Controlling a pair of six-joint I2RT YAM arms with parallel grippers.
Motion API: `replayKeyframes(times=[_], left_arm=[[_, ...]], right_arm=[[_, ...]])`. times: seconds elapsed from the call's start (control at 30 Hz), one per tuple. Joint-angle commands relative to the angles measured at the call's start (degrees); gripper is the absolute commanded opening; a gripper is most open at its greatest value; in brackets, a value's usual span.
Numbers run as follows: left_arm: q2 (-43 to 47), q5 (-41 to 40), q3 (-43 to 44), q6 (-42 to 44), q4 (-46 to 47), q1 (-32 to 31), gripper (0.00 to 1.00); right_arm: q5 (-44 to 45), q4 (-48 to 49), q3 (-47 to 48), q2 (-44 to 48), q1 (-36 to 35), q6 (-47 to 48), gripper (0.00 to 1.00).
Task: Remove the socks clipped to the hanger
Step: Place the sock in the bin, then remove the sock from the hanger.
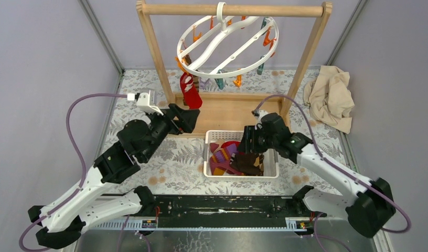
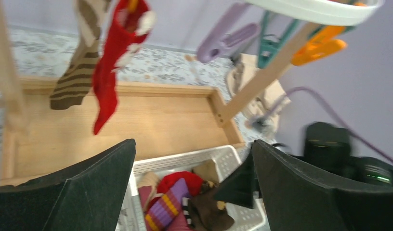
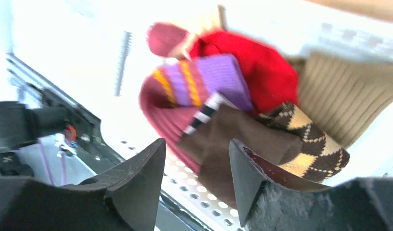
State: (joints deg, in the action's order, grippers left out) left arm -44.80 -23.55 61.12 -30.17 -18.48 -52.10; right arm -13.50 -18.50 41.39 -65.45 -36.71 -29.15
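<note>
The white ring hanger (image 1: 227,44) hangs tilted from the wooden rack's top bar. A red sock with white figures (image 1: 191,92) is clipped to its left side. In the left wrist view the red sock (image 2: 110,72) hangs beside a brown-striped sock (image 2: 76,82). My left gripper (image 1: 193,118) is open and empty, high and just in front of the red sock; it also shows in the left wrist view (image 2: 192,163). My right gripper (image 1: 251,144) is open above the white basket (image 1: 209,157). Its fingers stand apart over a brown argyle sock (image 3: 262,139) lying on purple-orange striped (image 3: 204,79), red and tan socks.
The wooden rack frame (image 1: 151,52) and its base tray (image 1: 227,110) stand behind the basket. A crumpled beige cloth (image 1: 331,97) lies at the back right. Empty purple (image 2: 223,41), teal (image 2: 269,45) and orange (image 2: 320,48) clips dangle from the ring. Enclosure walls stand on both sides.
</note>
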Motion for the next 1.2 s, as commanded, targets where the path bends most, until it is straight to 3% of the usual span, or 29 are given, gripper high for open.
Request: replayKeyframes(times=[0.0,0.1,0.47,0.67,0.9,1.17], left_arm=[[1.76,-11.57,-2.92,-0.06,-2.53,-0.21,0.99],[1.46,-14.67,-5.48,2.21,-0.12,-0.2,0.99],[-3.68,-21.57,-13.83,12.33,16.53,2.74,0.99],[-6.79,-19.32,-18.76,18.49,29.65,6.8,0.98],[-10.31,-10.04,-24.34,20.85,45.74,12.72,0.99],[-17.21,-4.56,-23.4,21.39,55.1,17.08,0.97]], right_arm=[[0.53,-4.05,7.85,7.27,-0.25,1.31,0.6],[-1.55,-2.98,8.84,10.61,-0.25,-0.63,0.64],[-4.93,-0.56,7.56,13.24,-0.3,-3.61,0.65],[-5.92,0.3,6.83,13.63,-0.25,-3.99,0.64],[-6.68,0.54,6.54,14.07,-0.28,-4.12,0.64],[-6.99,0.73,5.78,14.29,-0.23,-4.07,0.64]])
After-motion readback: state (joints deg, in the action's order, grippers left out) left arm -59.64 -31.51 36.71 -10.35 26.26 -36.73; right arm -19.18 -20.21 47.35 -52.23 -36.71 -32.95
